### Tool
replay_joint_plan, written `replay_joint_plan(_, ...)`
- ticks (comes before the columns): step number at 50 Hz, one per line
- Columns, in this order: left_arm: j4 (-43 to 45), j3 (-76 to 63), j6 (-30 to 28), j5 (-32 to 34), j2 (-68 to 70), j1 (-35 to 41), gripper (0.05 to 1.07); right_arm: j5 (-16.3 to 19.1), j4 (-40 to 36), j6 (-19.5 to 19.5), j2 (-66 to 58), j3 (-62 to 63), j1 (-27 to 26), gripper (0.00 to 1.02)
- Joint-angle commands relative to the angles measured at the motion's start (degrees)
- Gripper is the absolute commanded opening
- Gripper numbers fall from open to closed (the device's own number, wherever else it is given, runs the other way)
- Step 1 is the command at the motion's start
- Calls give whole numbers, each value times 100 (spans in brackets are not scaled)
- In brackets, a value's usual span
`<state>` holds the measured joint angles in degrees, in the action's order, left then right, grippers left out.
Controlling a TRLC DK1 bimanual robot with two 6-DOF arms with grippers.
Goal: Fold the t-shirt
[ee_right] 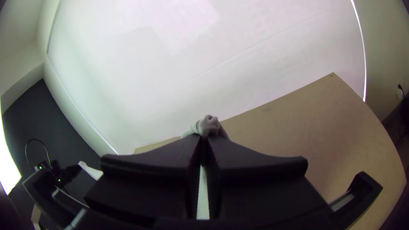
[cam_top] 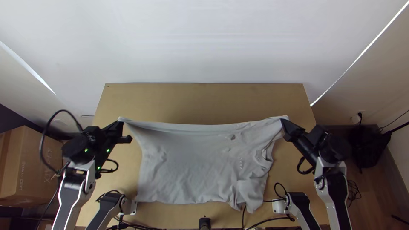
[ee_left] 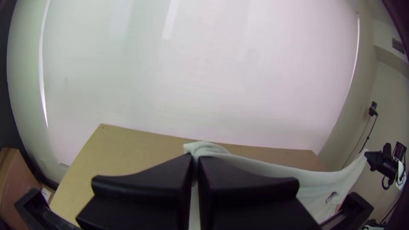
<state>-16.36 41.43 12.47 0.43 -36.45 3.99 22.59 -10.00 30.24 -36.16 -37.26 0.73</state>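
The light grey t-shirt [cam_top: 191, 166] hangs stretched between both grippers in the top view, its upper edge pulled into a slightly sagging line and its lower part falling toward the table's near side, more wrinkled at the right. My left gripper [cam_top: 121, 124] holds its upper left corner; in the left wrist view, the left gripper [ee_left: 196, 164] is shut on a bunch of the t-shirt [ee_left: 272, 169]. At the upper right corner, my right gripper [cam_top: 284, 123] grips the cloth; in the right wrist view, the right gripper [ee_right: 203, 142] is closed on a small bunched tip of the t-shirt [ee_right: 208, 125].
Bare wooden table [cam_top: 204, 100] lies beyond the cloth. The bases of my two arms [cam_top: 111, 208], with cables, stand at the near corners, and a small black device [cam_top: 205, 222] is at the near edge. A cardboard box [cam_top: 34, 166] stands off the table's left side.
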Motion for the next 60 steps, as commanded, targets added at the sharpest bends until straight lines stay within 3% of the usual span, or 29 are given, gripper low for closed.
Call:
replay_joint_plan(1, 616, -285, 107, 142, -609, -197, 7, -132, 675, -88, -559, 342, 67, 2)
replay_joint_plan(17, 2128, -3, 89, 177, -2842, -452, 7, -273, 2134, -80, -3310, -107, 85, 2)
replay_joint_plan(27, 2524, 735, 71, 274, -4274, -610, 7, -299, 2169, -88, -5032, -1188, 94, 2)
replay_joint_plan(47, 2620, 2519, 63, 283, -6401, -865, 7, -501, 2248, -80, -7212, -3068, 190, 2)
replay_joint_plan(60, 2322, 3249, 133, 274, -7060, -812, 7, -545, 1466, 175, -8091, -4387, 182, 2)
